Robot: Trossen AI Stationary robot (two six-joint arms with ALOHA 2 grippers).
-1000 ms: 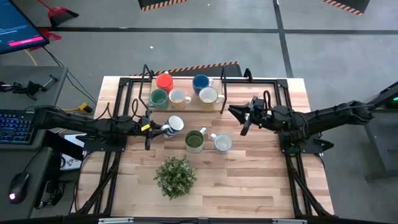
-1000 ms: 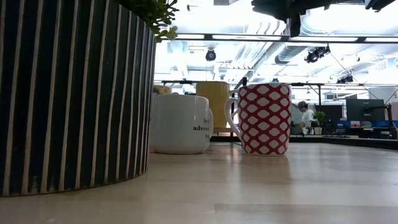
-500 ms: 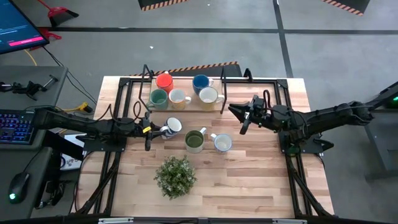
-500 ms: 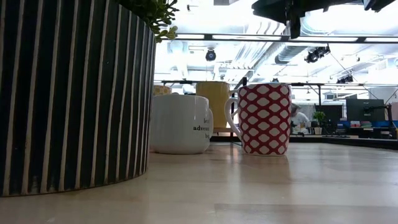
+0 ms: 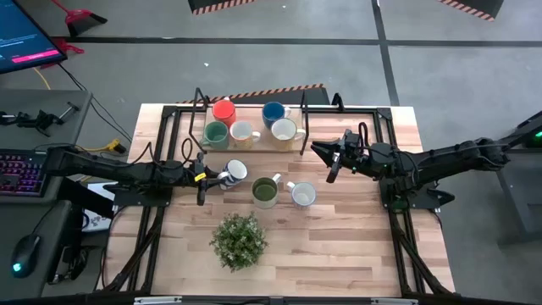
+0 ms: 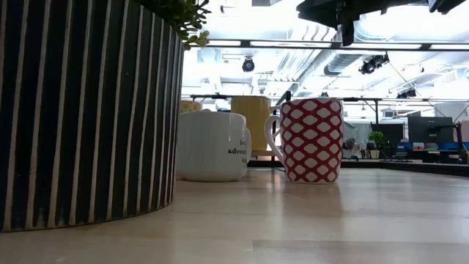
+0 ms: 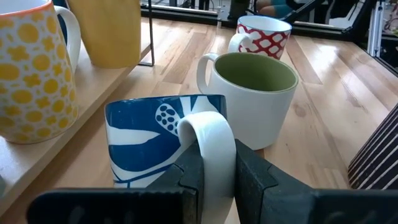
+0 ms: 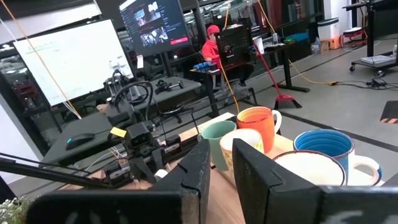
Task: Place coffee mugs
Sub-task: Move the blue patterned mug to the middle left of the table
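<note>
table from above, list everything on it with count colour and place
shelf: 1, wooden, along the table's far edge
shelf mugs: 5, orange, blue, teal, two white or cream, in two rows on the shelf
blue-patterned mug: 1, white and blue, on the table in front of the shelf, handle held by the left gripper
green mug: 1, olive inside, middle of the table
red-patterned mug: 1, red and white, beside the green mug
plant: 1, green in a striped pot, near edge of the table
table: 1, light wood
left gripper: shut on the mug handle
right gripper: empty, held above the table near the shelf's right end
</note>
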